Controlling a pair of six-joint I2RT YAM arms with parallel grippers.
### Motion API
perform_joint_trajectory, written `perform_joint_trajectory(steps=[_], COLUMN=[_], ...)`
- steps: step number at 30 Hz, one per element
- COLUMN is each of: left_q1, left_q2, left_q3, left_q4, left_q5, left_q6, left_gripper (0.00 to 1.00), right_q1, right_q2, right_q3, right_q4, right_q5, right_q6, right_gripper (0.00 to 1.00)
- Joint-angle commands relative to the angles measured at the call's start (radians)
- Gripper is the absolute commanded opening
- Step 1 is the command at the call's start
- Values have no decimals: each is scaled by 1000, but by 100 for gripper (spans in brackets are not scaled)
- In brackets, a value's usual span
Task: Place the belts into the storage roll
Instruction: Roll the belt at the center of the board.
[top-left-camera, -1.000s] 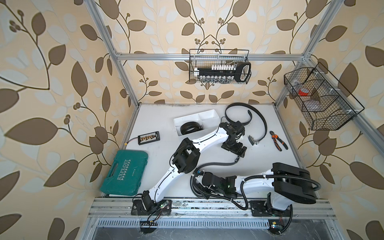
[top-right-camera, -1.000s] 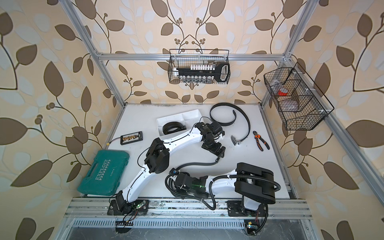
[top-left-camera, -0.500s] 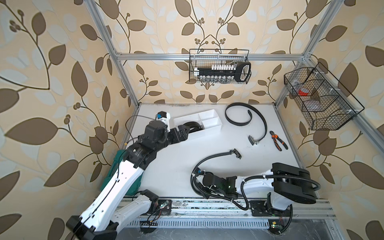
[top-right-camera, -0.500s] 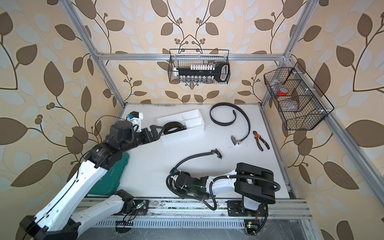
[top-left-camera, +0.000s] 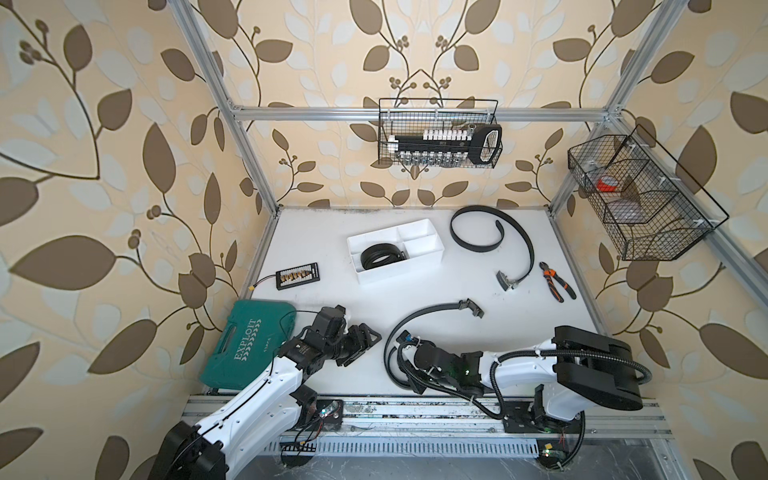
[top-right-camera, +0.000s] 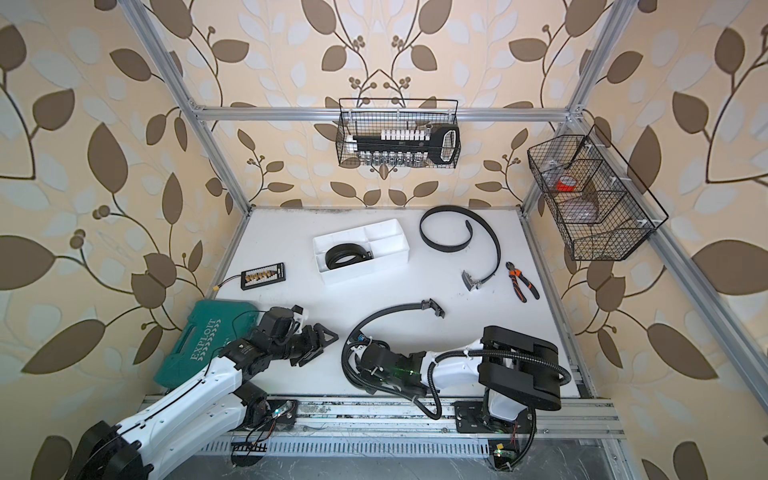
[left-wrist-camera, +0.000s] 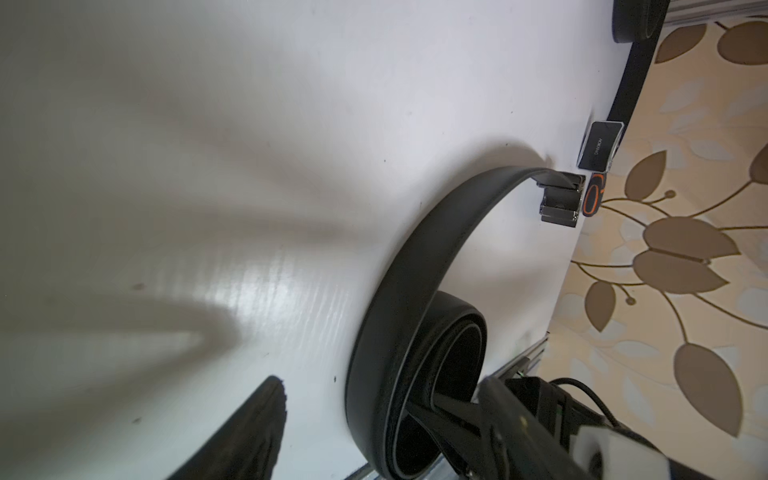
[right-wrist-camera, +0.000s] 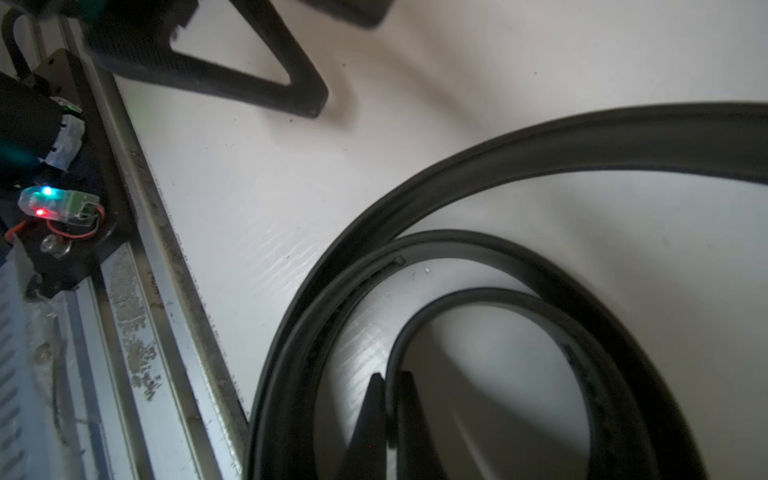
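Observation:
A white storage roll (top-left-camera: 399, 272) stands at the back middle, with one coiled belt (top-left-camera: 380, 257) in its left compartment. A second belt (top-left-camera: 521, 232) lies loose at the back right, its buckle (top-left-camera: 505, 279) on the table. The third belt (top-left-camera: 419, 316) arcs from its buckle (top-left-camera: 469, 306) down into a loose coil (right-wrist-camera: 478, 266) at the front. My right gripper (right-wrist-camera: 388, 399) is shut on the inner end of that coil. My left gripper (top-left-camera: 365, 347) hovers open just left of the coil, holding nothing.
A green tool case (top-left-camera: 249, 345) lies at the front left, beside the left arm. A small black bit holder (top-left-camera: 298, 275) sits behind it. Orange-handled pliers (top-left-camera: 557, 286) lie at the right edge. Wire baskets (top-left-camera: 440, 141) (top-left-camera: 640, 208) hang on the walls. A metal rail (top-left-camera: 415, 409) runs along the front.
The left arm went from the table's middle to the tray's left end, then drew back to the front beside the tool case. The right arm and the belts stayed put.

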Motion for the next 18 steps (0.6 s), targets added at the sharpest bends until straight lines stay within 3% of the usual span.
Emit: perform_joint_trajectory(steps=[1, 5, 11, 18], left_q1=[-14, -49, -139, -183], left_q2=[61, 144, 190, 313], left_q3=[-12, -4, -8, 14], left_q4=[237, 300, 360, 384], left_q5=[139, 206, 206, 225], left_q6=[-20, -3, 9, 67], left_gripper=[61, 47, 47, 42], right_q1=[-21, -29, -29, -29], right_q2=[-5, 1, 8, 10], right_q3=[-25, -24, -20, -27], right_q4=[-5, 0, 5, 27], right_q5=[0, -9, -17, -41], right_q6=[14, 17, 16, 10], right_gripper=[1, 1, 1, 2])
